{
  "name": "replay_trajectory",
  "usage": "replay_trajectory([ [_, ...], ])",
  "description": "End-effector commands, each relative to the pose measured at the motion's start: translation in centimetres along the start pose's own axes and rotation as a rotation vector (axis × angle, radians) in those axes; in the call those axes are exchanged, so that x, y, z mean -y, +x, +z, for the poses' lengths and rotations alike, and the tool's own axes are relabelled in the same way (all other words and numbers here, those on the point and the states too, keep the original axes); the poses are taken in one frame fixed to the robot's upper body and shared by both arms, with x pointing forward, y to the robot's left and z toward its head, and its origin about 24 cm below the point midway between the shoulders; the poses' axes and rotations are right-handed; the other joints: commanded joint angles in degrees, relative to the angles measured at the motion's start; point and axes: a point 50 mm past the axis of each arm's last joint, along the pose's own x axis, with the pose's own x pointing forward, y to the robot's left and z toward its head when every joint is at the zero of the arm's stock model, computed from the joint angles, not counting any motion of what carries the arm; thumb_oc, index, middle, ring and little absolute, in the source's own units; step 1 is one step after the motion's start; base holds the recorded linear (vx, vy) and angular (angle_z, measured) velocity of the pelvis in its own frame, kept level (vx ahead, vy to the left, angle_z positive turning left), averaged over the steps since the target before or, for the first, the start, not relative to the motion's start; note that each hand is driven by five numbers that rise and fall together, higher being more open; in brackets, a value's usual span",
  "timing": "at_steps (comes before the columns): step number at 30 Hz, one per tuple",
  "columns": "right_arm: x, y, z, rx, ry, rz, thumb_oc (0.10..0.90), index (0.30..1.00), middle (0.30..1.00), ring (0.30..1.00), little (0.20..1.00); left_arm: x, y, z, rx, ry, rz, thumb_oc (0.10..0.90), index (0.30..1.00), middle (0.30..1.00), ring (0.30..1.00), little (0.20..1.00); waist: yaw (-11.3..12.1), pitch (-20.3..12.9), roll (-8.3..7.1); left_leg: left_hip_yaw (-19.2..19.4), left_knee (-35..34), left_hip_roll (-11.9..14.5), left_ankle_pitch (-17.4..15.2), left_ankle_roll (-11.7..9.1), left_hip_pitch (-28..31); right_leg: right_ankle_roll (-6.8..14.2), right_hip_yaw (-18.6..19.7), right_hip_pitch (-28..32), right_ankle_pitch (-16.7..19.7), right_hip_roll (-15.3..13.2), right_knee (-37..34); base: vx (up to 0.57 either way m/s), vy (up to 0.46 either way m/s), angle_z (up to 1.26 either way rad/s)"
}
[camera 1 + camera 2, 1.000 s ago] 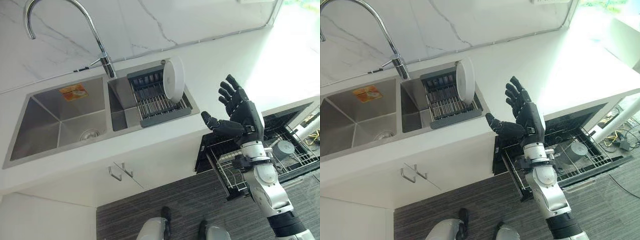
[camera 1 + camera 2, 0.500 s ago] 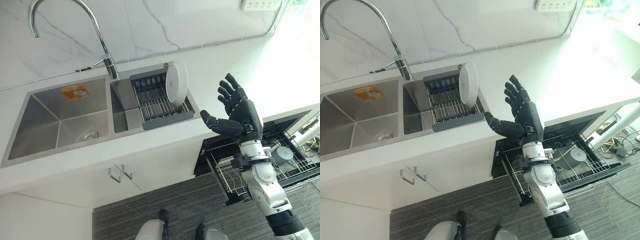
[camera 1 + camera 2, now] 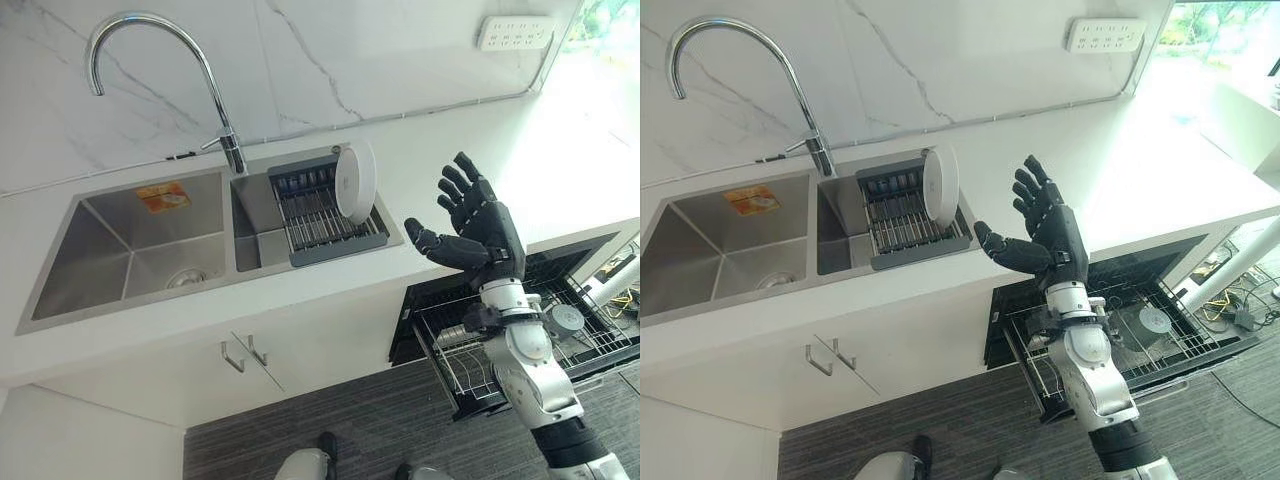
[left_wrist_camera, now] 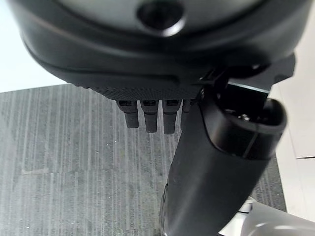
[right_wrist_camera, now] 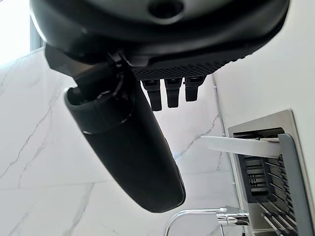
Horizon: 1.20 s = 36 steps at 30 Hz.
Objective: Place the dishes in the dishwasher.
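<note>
Reach step: right hand [image 3: 478, 228] spread, empty, near plate [image 3: 356, 181] in rack [image 3: 322, 215]; next, judged, close in and grasp its rim.

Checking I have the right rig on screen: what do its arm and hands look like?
The right arm is silver-grey with rounded shells and a black band near the elbow. The right hand is dark and matte, with segmented fingers and a thick thumb. The left hand is equally dark, its palm finely textured.

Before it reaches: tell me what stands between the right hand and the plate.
Nothing visible. The right hand is raised, fingers spread, over the counter beside the sink rack; the plate stands upright at the rack's near end, facing open air.
</note>
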Motion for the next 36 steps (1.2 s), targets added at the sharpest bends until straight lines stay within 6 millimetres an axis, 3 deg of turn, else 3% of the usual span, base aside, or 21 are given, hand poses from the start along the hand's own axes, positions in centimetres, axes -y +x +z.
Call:
replay_trajectory([
  [1, -0.4, 3.2, 5.9, 0.259, 0.056, 0.014, 0.800, 0.900, 0.900, 0.900, 0.900, -2.6, 0.0, -1.3, -0.066, 0.080, 0.097, 0.800, 0.900, 0.900, 0.900, 0.900, 0.98, 0.02, -1.22, -3.06, 3.79, -1.38, -10.23, -0.61, 0.50, 2.92, -2.34, 4.56, -0.15, 0.01, -6.32, 0.11, 0.001, 0.04],
  [4, -0.4, 4.5, 7.1, 0.281, 0.026, 0.000, 0.800, 0.900, 0.900, 0.900, 0.900, -3.1, 0.0, -1.3, -0.071, 0.087, 0.106, 0.800, 0.900, 0.900, 0.900, 0.900, 1.55, 0.19, -1.47, -3.24, 3.79, -1.46, -10.37, -0.59, 0.90, 2.98, -2.73, 4.60, 0.05, -0.34, -6.32, 0.14, -0.006, 0.08],
  [10, 1.8, 7.3, 10.0, 0.286, -0.062, -0.055, 0.800, 0.900, 0.900, 0.900, 0.900, -4.9, -0.1, -1.4, -0.058, 0.121, 0.136, 0.800, 0.900, 0.900, 0.900, 0.900, 3.57, 1.77, -2.10, -5.06, 3.79, -2.36, -10.12, -0.22, 1.07, 2.85, -3.87, 4.79, 0.62, -0.68, -6.32, 0.15, -0.018, 0.11],
  [19, 4.2, 10.1, 10.7, 0.209, -0.142, -0.157, 0.800, 0.900, 0.900, 0.900, 0.900, -6.1, -0.3, -1.2, -0.062, 0.198, 0.156, 0.800, 0.900, 0.900, 0.900, 0.900, 6.37, 3.39, -1.36, -8.24, 3.79, -3.70, -8.85, -0.69, 0.49, 2.03, -5.43, 5.96, 0.36, -0.14, -6.32, 0.10, -0.012, 0.16],
  [36, 3.6, 11.4, 9.6, 0.156, -0.046, -0.111, 0.800, 0.900, 0.900, 0.900, 0.900, -6.2, -0.4, 0.0, -0.046, 0.213, 0.138, 0.800, 0.900, 0.900, 0.900, 0.900, 7.36, 6.48, 0.16, -9.26, 3.79, -4.12, -7.46, -0.86, -0.33, 1.39, -6.55, 6.78, 0.43, 0.04, -6.32, 0.02, 0.002, 0.05],
])
